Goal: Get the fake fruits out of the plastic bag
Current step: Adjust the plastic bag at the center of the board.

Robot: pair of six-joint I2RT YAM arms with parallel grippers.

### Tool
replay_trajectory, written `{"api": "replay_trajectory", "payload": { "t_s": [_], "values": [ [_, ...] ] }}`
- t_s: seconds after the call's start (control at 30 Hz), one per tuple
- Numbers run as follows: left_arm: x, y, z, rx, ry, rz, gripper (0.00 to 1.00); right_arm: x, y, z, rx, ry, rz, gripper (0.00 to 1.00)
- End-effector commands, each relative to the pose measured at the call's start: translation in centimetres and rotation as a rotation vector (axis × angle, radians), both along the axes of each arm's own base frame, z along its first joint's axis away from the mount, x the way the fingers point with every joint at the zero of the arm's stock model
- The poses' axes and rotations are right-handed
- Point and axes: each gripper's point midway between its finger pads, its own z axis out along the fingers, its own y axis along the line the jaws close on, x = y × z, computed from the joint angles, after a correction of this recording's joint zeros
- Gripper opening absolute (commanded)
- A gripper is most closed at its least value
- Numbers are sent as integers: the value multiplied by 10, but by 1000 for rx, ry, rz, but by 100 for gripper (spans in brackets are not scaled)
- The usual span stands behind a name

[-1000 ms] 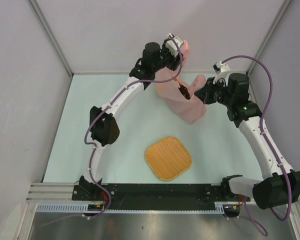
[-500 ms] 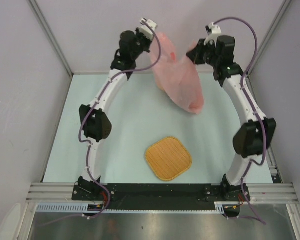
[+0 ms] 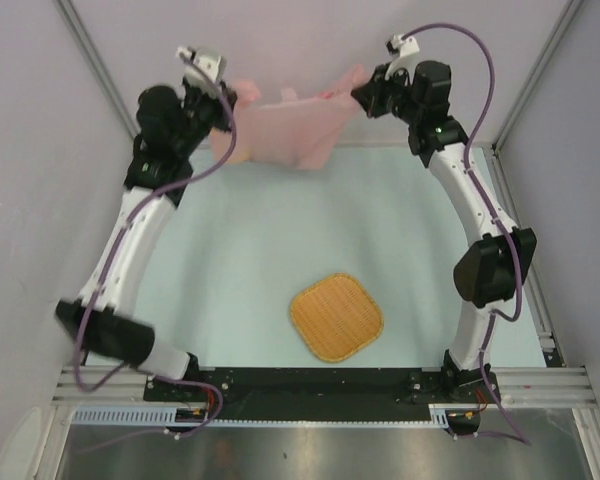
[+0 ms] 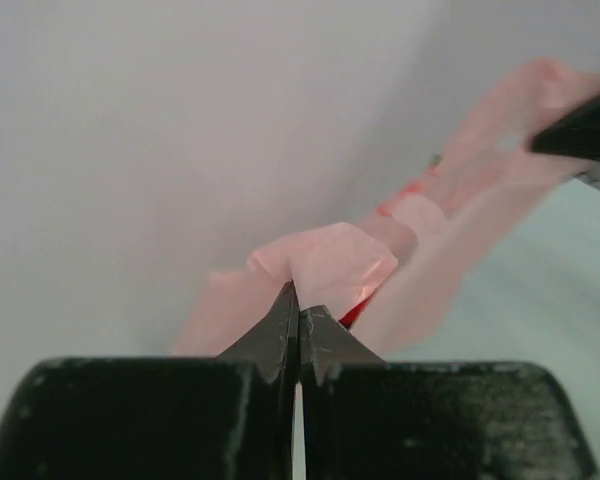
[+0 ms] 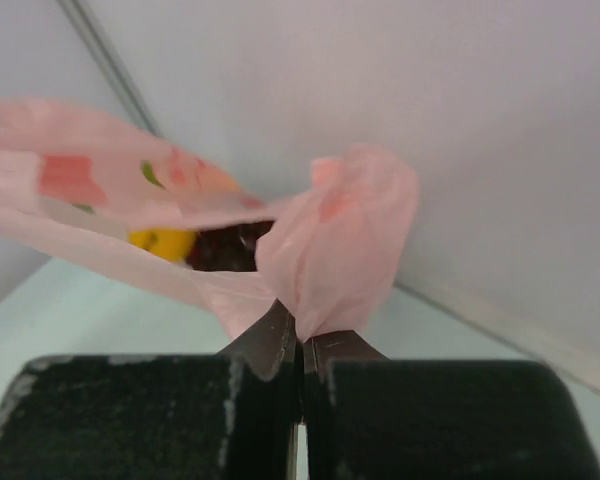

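The pink plastic bag [image 3: 285, 135] hangs stretched between my two grippers, high at the back of the table. My left gripper [image 3: 223, 112] is shut on the bag's left end [image 4: 325, 262]. My right gripper [image 3: 360, 92] is shut on the bag's right end [image 5: 345, 235]. Through the bag's mouth in the right wrist view I see a yellow fruit [image 5: 162, 242] and a dark fruit [image 5: 225, 250] inside. A red streak [image 4: 355, 312] shows through the plastic in the left wrist view. The other fruits are hidden inside the bag.
A woven orange-tan square tray [image 3: 336, 316] lies on the pale table near the front centre. Grey walls close in the back and both sides. The arm bases stand at the near edge.
Both arms have risen and spread apart. The bag left the table and went from hanging down to being pulled out sideways, its bulk shifting left. The left arm swung far to the left.
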Motion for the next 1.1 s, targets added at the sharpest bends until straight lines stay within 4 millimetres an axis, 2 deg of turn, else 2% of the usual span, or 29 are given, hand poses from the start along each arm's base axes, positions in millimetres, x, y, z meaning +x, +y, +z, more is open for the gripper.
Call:
{"api": "replay_trajectory", "payload": {
  "t_s": [0.0, 0.03, 0.07, 0.1, 0.13, 0.17, 0.2, 0.23, 0.27, 0.33, 0.37, 0.4, 0.47, 0.5, 0.53, 0.57, 0.6, 0.63, 0.67, 0.7, 0.73, 0.77, 0.83, 0.87, 0.9, 0.93, 1.03, 1.07],
  "values": [
    [-90, -25, -84, -80, 242, -121, 0, -40, 2, -41, -109, 11, 80, 0],
    [-113, -19, -93, -90, 264, -108, 0, -47, 7, -66, -126, 69, 95, 0],
    [-127, -23, -151, -82, 398, -108, 0, -57, 13, -80, -153, 85, 120, 0],
    [-140, -24, -171, -105, 462, -110, 0, -67, 17, -119, -181, 163, 145, 0],
    [-154, -23, -186, -107, 503, -117, 0, -75, 19, -135, -200, 203, 158, 0],
    [-167, -23, -222, -94, 583, -122, 0, -83, 25, -148, -222, 226, 176, 0],
    [-173, -24, -234, -100, 619, -126, 0, -91, 24, -168, -237, 279, 183, 0],
    [-177, -24, -241, -94, 632, -135, 0, -98, 23, -179, -243, 329, 187, 1],
    [-181, -24, -253, -81, 655, -142, 0, -102, 23, -185, -234, 367, 187, 1],
    [-182, -23, -255, -60, 647, -147, 0, -109, 18, -188, -231, 398, 172, 2],
    [-182, -21, -254, -56, 645, -141, 0, -111, 16, -184, -231, 390, 170, 4],
    [-183, -21, -251, -50, 637, -146, 0, -114, 12, -171, -233, 363, 153, 16],
    [-191, -20, -245, -51, 635, -162, 0, -116, 3, -158, -240, 336, 121, 34],
    [-197, -20, -245, -46, 643, -172, 2, -117, -2, -150, -240, 321, 104, 47],
    [-201, -20, -244, -38, 643, -183, 9, -124, -10, -129, -233, 285, 89, 57],
    [-207, -19, -246, -33, 651, -192, 13, -128, -12, -117, -234, 256, 92, 62],
    [-218, -18, -248, -18, 662, -216, 18, -133, -15, -108, -253, 222, 99, 65],
    [-223, -17, -248, -7, 660, -226, 29, -144, -19, -89, -253, 182, 93, 68],
    [-230, -17, -253, 1, 677, -243, 35, -149, -20, -82, -254, 165, 89, 73],
    [-236, -15, -255, 56, 655, -278, 41, -154, -23, -73, -254, 145, 82, 75],
    [-240, -15, -255, 68, 652, -286, 44, -160, -22, -68, -255, 136, 85, 75],
    [-240, -14, -253, 73, 640, -286, 46, -169, -24, -55, -251, 104, 85, 75],
    [-242, -21, -234, 68, 581, -340, 53, -178, -19, -47, -256, 76, 107, 74],
    [-242, -25, -227, 73, 554, -369, 56, -184, -11, -45, -255, 67, 130, 73],
    [-241, -28, -219, 71, 528, -394, 67, -186, -6, -43, -249, 58, 147, 72],
    [-235, -33, -209, 70, 499, -415, 69, -187, 0, -45, -245, 63, 162, 71],
    [-226, -39, -200, 148, 428, -459, 72, -186, 20, -52, -217, 81, 212, 68],
    [-231, -41, -201, 243, 370, -529, 73, -188, 29, -54, -198, 99, 234, 67]
  ]
}}
